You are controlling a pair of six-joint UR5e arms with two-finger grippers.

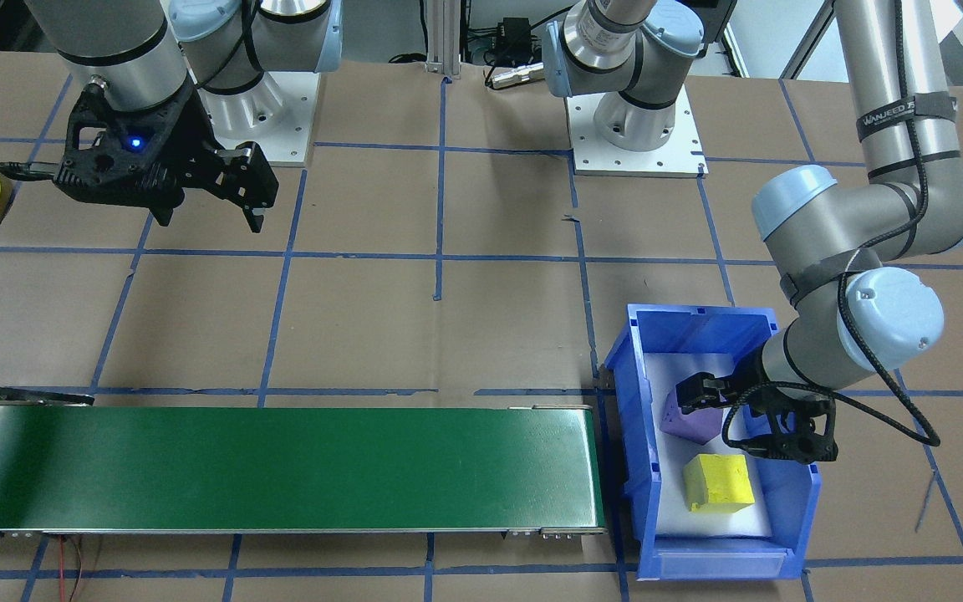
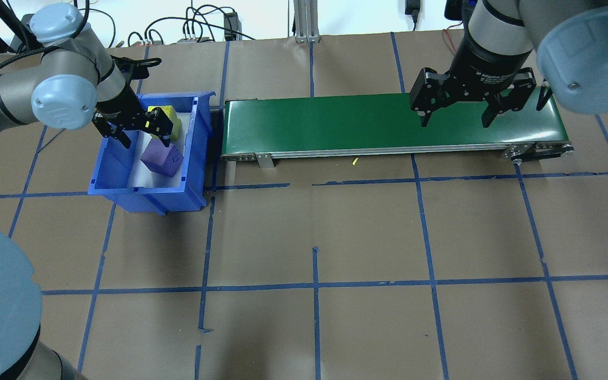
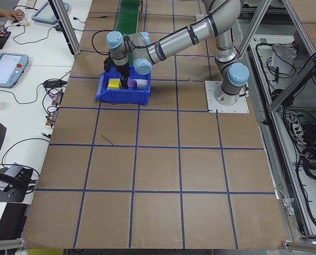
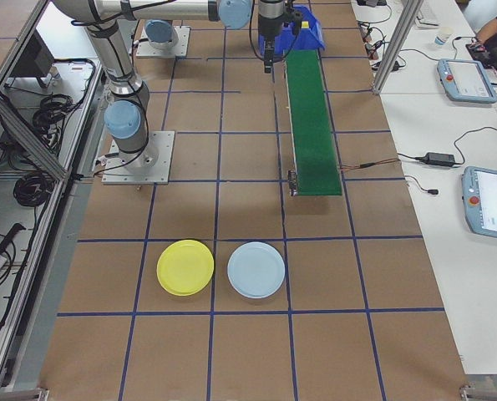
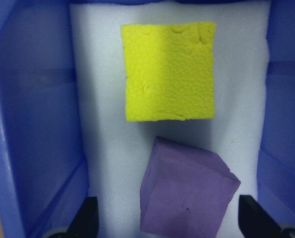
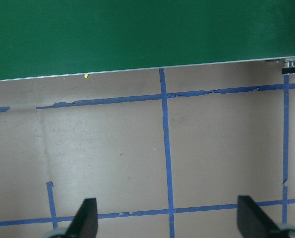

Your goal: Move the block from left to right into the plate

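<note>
Purple block (image 5: pixel 187 193) sat tilted between the left gripper's (image 5: pixel 168 220) wide-spread fingers (image 5: pixel 85 218), untouched by either, with the yellow block (image 5: pixel 169 72) just beyond it on the white foam of the blue bin (image 2: pixel 198 132). That bin stood at the end of the green conveyor (image 2: pixel 388 124), and the right gripper (image 2: pixel 456 113) hung above the table beside the belt with jaws wide and nothing between them. The yellow plate (image 4: pixel 185 267) lay well apart past the conveyor's other end, beside a light blue plate (image 4: pixel 256 270).
</note>
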